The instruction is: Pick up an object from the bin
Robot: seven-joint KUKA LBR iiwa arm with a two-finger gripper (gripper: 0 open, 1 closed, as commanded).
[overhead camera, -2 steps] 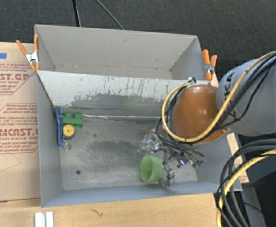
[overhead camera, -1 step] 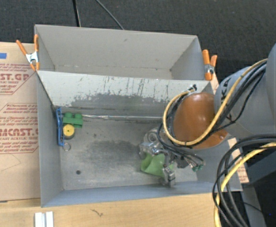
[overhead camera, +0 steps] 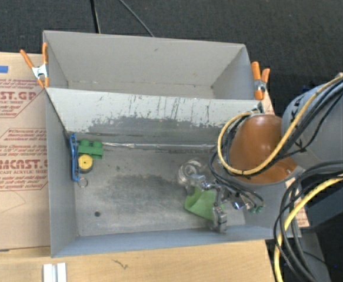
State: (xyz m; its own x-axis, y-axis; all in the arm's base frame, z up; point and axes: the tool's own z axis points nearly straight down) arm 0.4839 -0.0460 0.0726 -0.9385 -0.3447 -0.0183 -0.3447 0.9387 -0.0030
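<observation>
Gripper (overhead camera: 221, 214): five o'clock in the grey bin (overhead camera: 130, 107), just beside a green crumpled piece (overhead camera: 198, 204); how wide it stands is unclear.
Nine o'clock: green-and-yellow toy (overhead camera: 89, 153), blue stick (overhead camera: 73, 157).

The grey metal bin (overhead camera: 62, 192) holds five loose things that can be counted, one of each kind: one green block (overhead camera: 92, 148), one yellow disc (overhead camera: 85, 163) just below it, one long blue strip (overhead camera: 73, 156) along the left wall, one clear glassy piece (overhead camera: 189, 173) right of the middle, and one crumpled green scrap (overhead camera: 199, 204) near the front right. By colour that makes two green things, one yellow, one blue and one clear. One small ring-like bit (overhead camera: 83, 183) at the blue strip's lower end and one dark speck (overhead camera: 97, 214) on the floor are too small to name.
</observation>
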